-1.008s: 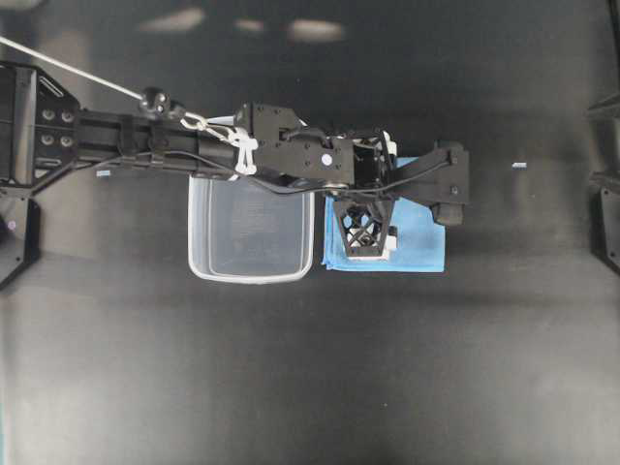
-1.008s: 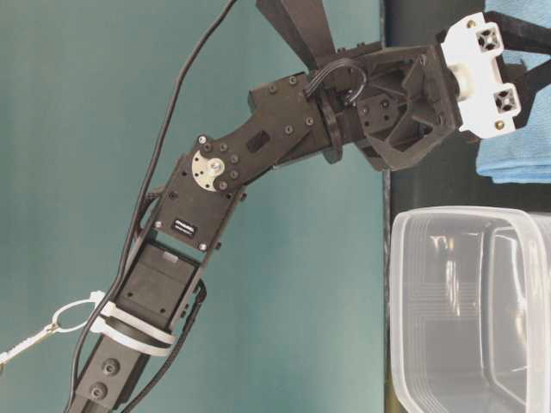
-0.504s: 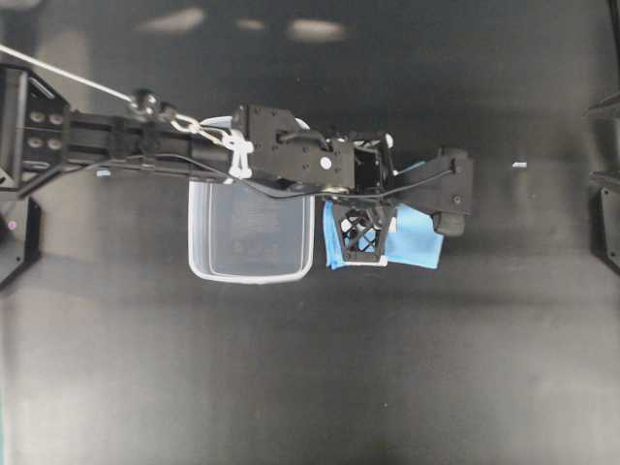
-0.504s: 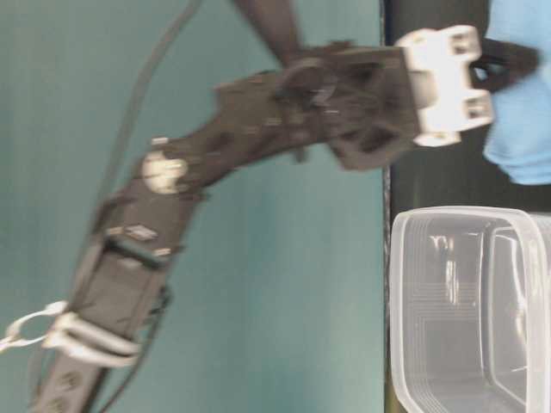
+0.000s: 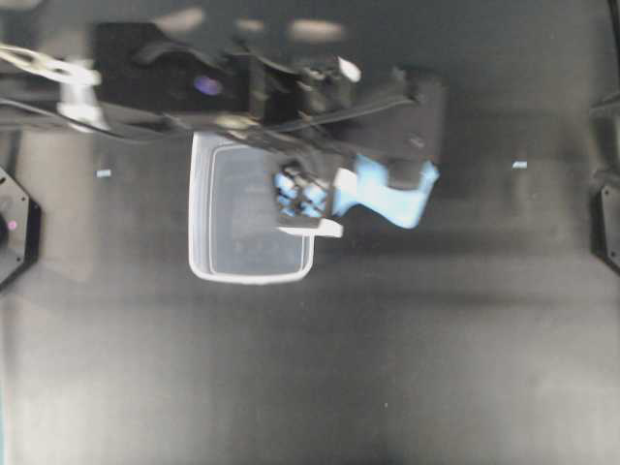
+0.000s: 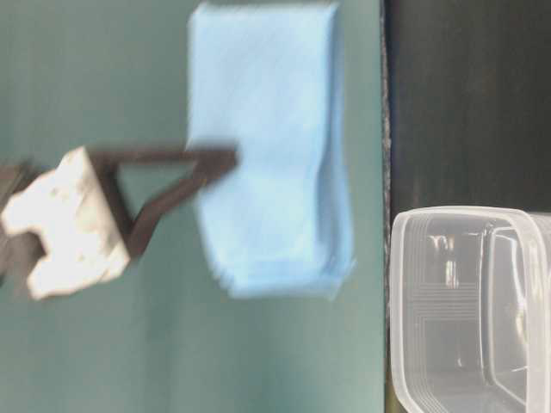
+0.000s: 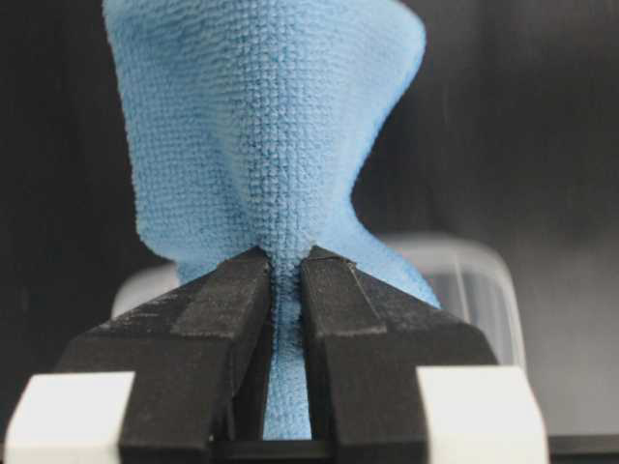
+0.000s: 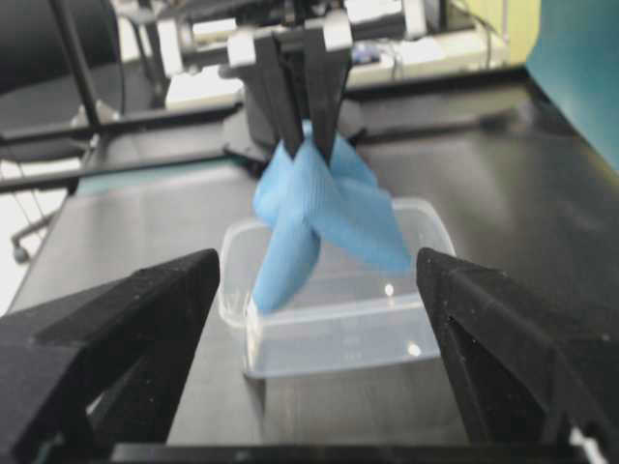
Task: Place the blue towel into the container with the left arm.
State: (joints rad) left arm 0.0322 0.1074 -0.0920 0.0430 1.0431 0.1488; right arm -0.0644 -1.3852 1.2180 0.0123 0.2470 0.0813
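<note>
My left black lattice gripper [image 7: 282,275] was clenched on the light-blue microfibre towel [image 7: 271,126]. The cloth hung beneath it, above the clear plastic rectangular tub [image 8: 334,319].

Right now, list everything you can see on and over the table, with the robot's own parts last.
blue towel: one, light blue, lifted off the table, hanging from the left gripper beside and partly over the container.
container: one, clear plastic tub, on the table, nothing inside it.
table: one, black, under everything.
left gripper: one, black with white parts, shut on the towel's pinched fold.
right gripper: one, black, open, at the near edge of its wrist view, facing the container, holding nothing.
</note>
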